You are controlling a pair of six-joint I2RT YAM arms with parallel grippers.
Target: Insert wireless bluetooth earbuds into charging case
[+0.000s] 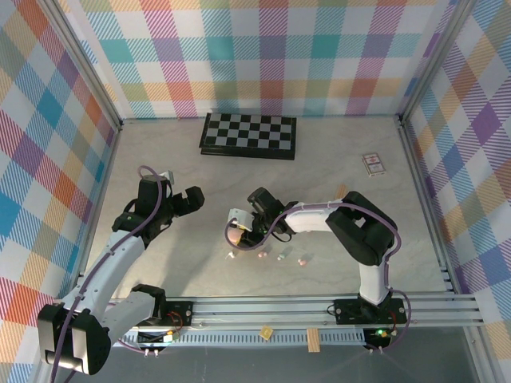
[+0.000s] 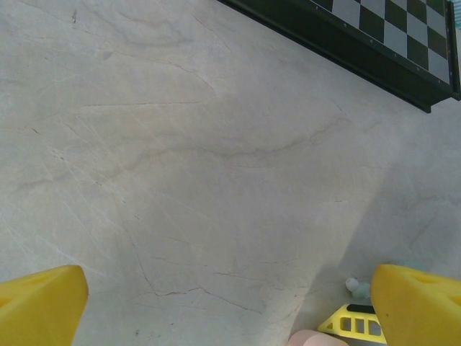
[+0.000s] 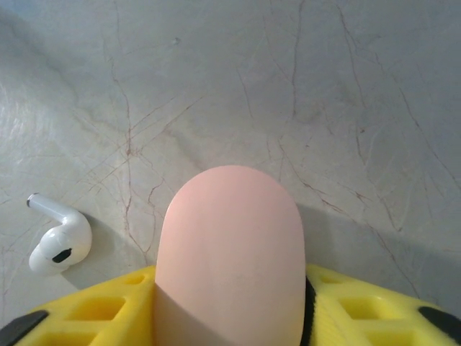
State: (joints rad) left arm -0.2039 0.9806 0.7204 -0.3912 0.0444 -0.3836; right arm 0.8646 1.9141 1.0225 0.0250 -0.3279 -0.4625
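Observation:
My right gripper is shut on a pink pebble-shaped charging case, its yellow fingers pressed to both sides, just above the table. A white earbud lies on the table left of it. From above, the right gripper holds the case near the table's middle, with earbuds in a row in front: white, pink, mint, pink. My left gripper hangs open and holds nothing, left of the case. Its wrist view catches the case and a mint earbud.
A folded chessboard lies at the back of the table and also appears in the left wrist view. A small card box sits at the back right. Checked walls close the table on three sides.

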